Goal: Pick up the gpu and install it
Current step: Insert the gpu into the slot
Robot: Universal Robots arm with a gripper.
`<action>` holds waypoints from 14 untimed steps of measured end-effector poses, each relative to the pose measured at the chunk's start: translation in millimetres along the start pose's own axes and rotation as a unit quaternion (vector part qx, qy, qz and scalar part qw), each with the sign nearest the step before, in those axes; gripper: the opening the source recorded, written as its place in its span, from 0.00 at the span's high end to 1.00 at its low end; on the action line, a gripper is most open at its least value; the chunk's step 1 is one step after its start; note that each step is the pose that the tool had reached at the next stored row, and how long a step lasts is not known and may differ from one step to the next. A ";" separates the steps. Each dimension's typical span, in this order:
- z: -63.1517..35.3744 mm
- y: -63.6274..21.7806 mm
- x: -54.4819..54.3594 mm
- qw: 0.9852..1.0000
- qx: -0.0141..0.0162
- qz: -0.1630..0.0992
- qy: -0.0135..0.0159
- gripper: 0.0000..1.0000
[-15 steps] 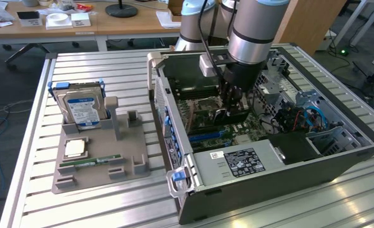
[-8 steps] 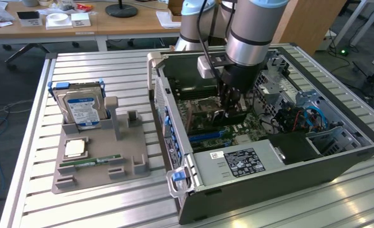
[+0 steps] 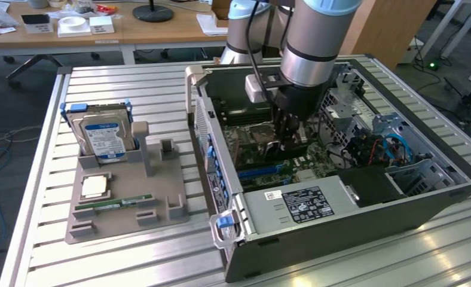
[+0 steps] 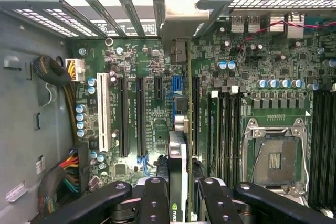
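Note:
My gripper (image 4: 178, 190) is shut on the gpu (image 4: 177, 166), which I see edge-on: a thin card with a green logo on its edge, standing upright between the two black fingers (image 4: 155, 195). Its silver end bracket (image 4: 181, 19) reaches the case's rear slot openings. The card hangs over the green motherboard (image 4: 147, 66), lined up beside the blue connector (image 4: 178, 85) and the long black expansion slots (image 4: 140, 114); I cannot tell whether it touches a slot. In the exterior view the gripper (image 3: 287, 139) is lowered inside the open computer case (image 3: 427, 206).
A grey parts holder (image 3: 128, 218) outside the case, on the exterior view's left, carries a blue-labelled hard drive (image 3: 104, 139), a processor chip (image 3: 94, 186) and a green memory stick (image 3: 112, 204). Inside are the power supply (image 3: 299, 204), processor socket (image 4: 275, 156), white slot (image 4: 103, 108) and cable bundles (image 4: 68, 174).

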State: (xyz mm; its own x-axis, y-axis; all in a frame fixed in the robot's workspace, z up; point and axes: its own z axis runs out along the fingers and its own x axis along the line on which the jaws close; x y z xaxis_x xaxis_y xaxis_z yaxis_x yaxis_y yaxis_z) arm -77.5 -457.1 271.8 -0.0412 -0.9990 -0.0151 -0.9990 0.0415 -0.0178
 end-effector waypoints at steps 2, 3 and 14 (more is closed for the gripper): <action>1.5 1.2 0.1 1.000 0.000 -0.001 0.000 0.73; 2.2 1.7 0.1 1.000 0.000 -0.001 0.000 0.73; 6.0 6.4 0.5 1.000 0.000 -0.005 0.000 0.73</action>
State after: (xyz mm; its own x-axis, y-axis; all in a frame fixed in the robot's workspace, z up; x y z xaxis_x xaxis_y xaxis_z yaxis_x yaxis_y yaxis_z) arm -83.8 -457.2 265.7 -0.0315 -0.9994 -0.0153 -0.9993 0.0318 -0.0179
